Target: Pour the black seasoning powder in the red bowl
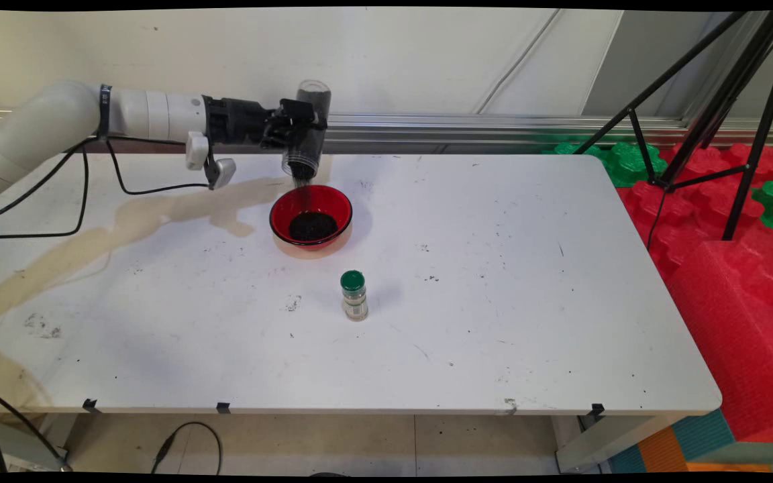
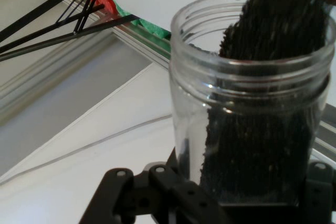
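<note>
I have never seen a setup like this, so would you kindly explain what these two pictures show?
This is a white robot arm with a black gripper at a white table. One picture looks down from a fixed camera above the table; the other comes from a camera on the hand. The gripper holds a clear jar, tipped mouth down, and dark grains pour from it into a red bowl. A small green-capped bottle stands nearer the camera.

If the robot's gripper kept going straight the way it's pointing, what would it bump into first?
The gripper points sideways toward the picture's right, and its jaws are already clamped on the clear jar. Beyond the jar, the line runs above the white table, and nothing obvious stands in it, though depth is hard to judge.
</note>
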Robot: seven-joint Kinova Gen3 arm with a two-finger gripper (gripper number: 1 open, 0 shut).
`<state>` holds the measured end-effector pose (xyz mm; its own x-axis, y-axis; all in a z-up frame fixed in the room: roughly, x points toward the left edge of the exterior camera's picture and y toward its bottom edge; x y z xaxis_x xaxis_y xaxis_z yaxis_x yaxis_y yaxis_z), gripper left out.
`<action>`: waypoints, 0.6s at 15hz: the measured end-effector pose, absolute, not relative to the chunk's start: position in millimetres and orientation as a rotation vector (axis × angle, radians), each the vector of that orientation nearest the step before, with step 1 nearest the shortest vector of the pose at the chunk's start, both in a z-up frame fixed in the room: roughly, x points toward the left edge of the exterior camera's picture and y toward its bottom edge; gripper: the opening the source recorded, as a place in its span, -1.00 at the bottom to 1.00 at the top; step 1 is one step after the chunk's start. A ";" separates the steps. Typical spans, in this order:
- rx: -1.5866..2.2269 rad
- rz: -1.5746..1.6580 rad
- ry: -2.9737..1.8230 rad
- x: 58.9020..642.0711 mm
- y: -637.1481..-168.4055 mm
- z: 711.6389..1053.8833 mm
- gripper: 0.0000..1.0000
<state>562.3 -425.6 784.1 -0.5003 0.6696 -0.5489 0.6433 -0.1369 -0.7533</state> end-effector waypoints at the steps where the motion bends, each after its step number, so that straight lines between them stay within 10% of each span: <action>1: -1.560 1.762 -2.047 562.0 -425.8 784.3 -1.00; 9: -1.580 1.778 -2.035 559.6 -430.3 785.5 -1.00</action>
<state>559.6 -430.3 785.5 -0.4904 0.6629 -0.5657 0.6495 -0.1548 -0.7444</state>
